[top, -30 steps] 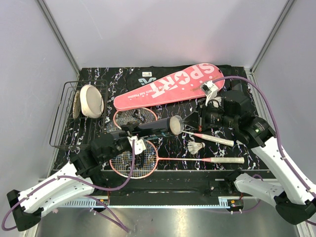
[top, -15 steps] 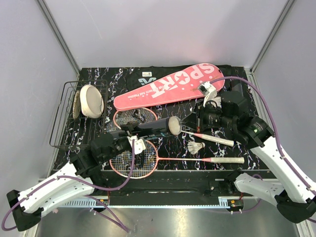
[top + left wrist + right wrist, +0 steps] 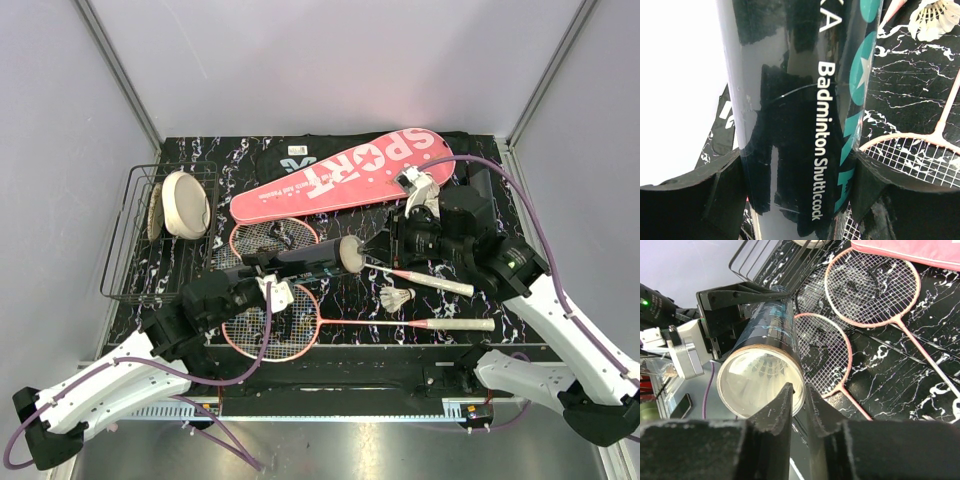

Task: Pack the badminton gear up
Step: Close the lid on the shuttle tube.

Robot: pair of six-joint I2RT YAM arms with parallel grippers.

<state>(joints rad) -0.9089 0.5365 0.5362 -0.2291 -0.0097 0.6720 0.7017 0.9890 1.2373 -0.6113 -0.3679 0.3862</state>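
Left claw (image 3: 797, 175) grips the dark tube (image 3: 767, 335) across its body; right claw (image 3: 799, 390), fingers narrowly parted and seemingly empty, sits just at the tube's open mouth.

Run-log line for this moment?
left gripper: shut on dark tube | right gripper: slightly open at tube mouth | loaded shuttlecock: inside tube | loose shuttlecock: on table
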